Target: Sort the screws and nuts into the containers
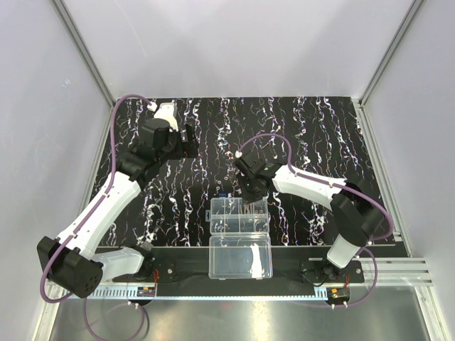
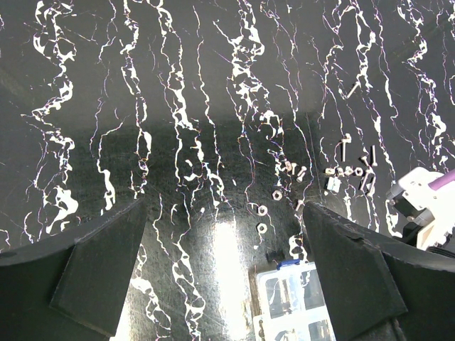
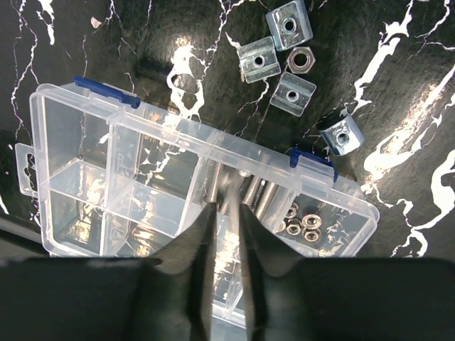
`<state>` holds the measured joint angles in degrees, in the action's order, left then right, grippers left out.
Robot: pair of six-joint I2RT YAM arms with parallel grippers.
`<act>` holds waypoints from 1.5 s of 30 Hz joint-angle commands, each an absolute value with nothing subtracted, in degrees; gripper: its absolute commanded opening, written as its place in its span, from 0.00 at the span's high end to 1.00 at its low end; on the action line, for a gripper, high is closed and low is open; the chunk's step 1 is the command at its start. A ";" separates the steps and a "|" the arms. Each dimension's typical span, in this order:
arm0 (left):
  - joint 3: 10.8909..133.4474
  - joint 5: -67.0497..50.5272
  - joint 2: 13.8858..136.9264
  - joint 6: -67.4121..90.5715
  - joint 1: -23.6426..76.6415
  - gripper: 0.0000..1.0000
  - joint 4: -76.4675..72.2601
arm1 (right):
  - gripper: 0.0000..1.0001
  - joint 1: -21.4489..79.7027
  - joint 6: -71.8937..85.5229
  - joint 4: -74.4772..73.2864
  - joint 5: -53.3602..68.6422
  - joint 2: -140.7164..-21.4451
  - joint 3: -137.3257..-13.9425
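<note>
Our right hand hangs barely parted, empty, over screws in the containers — square nuts lie beside; left hand gapes wide, empty.

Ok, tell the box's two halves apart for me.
The divided half has thin walls forming compartments; the lid half is one open tray. The right pincer hangs over the divided half, not the lid half. Both are clear, rectangular plastic.
</note>
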<state>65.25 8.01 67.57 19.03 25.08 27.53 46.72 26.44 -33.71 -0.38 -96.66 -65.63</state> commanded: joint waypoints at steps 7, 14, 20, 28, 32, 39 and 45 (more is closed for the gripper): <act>67.33 8.26 67.32 18.90 25.31 0.01 25.75 | 0.54 47.37 25.22 -38.49 -4.03 -94.75 -72.85; 67.32 8.70 66.97 18.81 25.31 0.01 25.75 | 0.46 38.36 26.10 -40.26 -10.02 -94.39 -80.94; 67.15 8.96 66.62 18.72 25.31 0.01 25.58 | 0.47 28.13 29.36 -35.69 -8.34 -98.61 -83.49; 67.06 9.49 67.06 18.46 25.31 0.01 25.58 | 0.49 28.13 28.04 -33.58 -13.35 -107.83 -86.83; 66.97 9.67 67.15 18.46 25.31 0.01 25.49 | 0.49 27.08 27.33 -33.83 -18.80 -112.14 -90.95; 66.80 9.76 67.15 18.46 25.31 0.01 25.23 | 0.53 23.29 32.95 -32.52 -17.58 -118.99 -97.56; 66.80 10.46 67.06 18.28 25.31 0.01 25.22 | 0.54 23.20 35.86 -32.52 -19.24 -124.79 -101.95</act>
